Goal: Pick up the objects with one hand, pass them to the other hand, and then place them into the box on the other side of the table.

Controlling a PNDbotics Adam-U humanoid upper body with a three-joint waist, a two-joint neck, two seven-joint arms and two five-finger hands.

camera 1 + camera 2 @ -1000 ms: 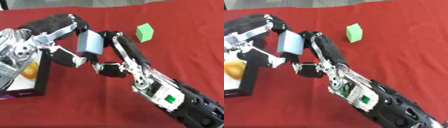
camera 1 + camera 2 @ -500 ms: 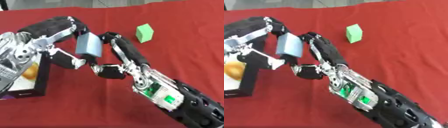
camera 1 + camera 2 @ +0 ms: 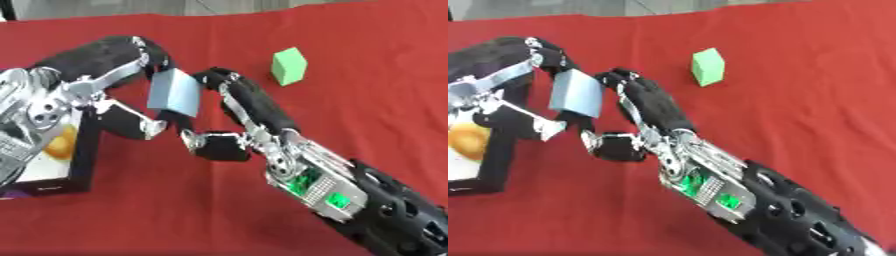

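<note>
A pale blue block (image 3: 172,92) hangs above the red cloth between my two hands. My left hand (image 3: 52,105) comes in from the left, its dark fingers curled over the block's top and its thumb under the block's lower edge. My right hand (image 3: 254,107) reaches up from the lower right; its fingers lie against the block's right edge and its thumb is bent below it. A green cube (image 3: 288,65) lies on the cloth to the upper right, apart from both hands. The box (image 3: 83,155) sits at the left edge, partly hidden by my left hand.
Inside the box lies a round orange thing (image 3: 467,141). Red cloth (image 3: 376,110) covers the whole table. My right forearm crosses the lower right of the view. A pale strip of floor shows past the table's far edge.
The blue block and both hands have drifted slightly down and left. Both hands remain on the block.
</note>
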